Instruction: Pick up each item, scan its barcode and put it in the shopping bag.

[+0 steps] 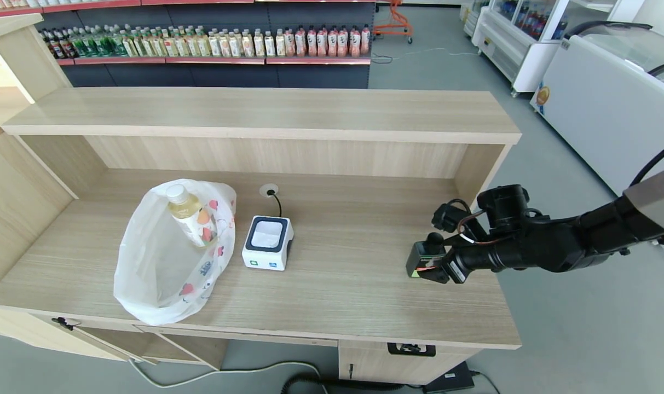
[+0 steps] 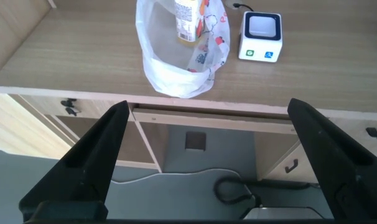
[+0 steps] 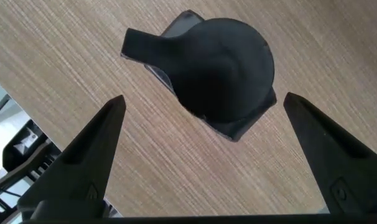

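My right pincer [image 3: 204, 101] hangs over the right end of the bench [image 1: 353, 284], its two fingers spread wide apart and closed on nothing. Between them, seen from straight above, stands a dark item [image 3: 226, 62] with a round black top and a short spout sticking out to one side (I cannot tell what it is beyond that). It sits on the wood near the right edge, and neither finger touches it.

My left pincer [image 2: 208, 107] is also spread apart and empty, held raised in front of the bench's near edge, on the left side.

On the left half of the bench lies the shopping bag [image 1: 162, 273], thin white plastic with small red and blue prints, its mouth gaping. One thing is in it: a bottle [image 1: 192, 219] of pale yellow drink with a white cap, leaning in the far part of the bag.

Just right of the bag, not touching it, sits the white scanner [image 1: 267, 242] with a dark-framed window on top. Its black cable [image 1: 277, 205] runs to a round hole [image 1: 269, 190] farther back.
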You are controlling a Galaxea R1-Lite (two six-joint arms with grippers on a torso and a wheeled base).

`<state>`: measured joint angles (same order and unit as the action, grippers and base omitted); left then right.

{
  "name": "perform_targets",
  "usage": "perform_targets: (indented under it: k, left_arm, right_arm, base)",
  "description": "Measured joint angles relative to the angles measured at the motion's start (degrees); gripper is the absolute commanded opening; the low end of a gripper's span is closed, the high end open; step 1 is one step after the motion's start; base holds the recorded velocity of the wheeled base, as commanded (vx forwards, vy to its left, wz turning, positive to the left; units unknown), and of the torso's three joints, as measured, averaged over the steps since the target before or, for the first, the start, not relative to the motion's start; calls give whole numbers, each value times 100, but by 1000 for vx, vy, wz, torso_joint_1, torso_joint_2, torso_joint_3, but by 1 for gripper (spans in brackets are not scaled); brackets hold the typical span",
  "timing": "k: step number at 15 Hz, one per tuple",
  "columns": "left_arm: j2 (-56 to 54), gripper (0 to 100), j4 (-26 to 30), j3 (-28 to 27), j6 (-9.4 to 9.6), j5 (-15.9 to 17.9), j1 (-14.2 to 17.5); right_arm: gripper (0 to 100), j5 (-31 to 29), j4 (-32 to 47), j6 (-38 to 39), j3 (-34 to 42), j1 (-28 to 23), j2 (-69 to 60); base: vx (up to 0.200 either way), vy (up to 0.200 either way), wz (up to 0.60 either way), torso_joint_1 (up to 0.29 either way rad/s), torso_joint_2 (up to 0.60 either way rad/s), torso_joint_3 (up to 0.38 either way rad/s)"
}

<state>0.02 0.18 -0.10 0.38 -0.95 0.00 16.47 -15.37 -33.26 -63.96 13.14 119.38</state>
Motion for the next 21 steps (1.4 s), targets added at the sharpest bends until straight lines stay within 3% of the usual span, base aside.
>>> perform_targets:
  k: [4, 5, 15, 19, 21]
  left_arm:
    - [0, 100, 0, 0, 0, 0, 0]
    - [0, 100, 0, 0, 0, 0, 0]
    - [0, 100, 0, 2, -2, 0, 0]
    - [0, 100, 0, 2, -2, 0, 0]
    - [0, 100, 0, 2, -2, 0, 0]
  right_arm:
    - [100, 2, -4, 4, -323, 96, 226]
    - [0, 4, -6, 6, -378, 129, 278]
    - [0, -18, -600, 24, -207, 347, 466]
    - [0, -71, -753, 13, 305, 140, -568]
    - [0, -104, -833, -495, 931, -168, -1484]
  base:
    - [0, 0, 0, 0, 0, 0]
    - [0, 0, 0, 0, 0, 0]
    - [0, 0, 0, 0, 0, 0]
    - [0, 0, 0, 0, 0, 0]
    - [0, 0, 0, 0, 0, 0]
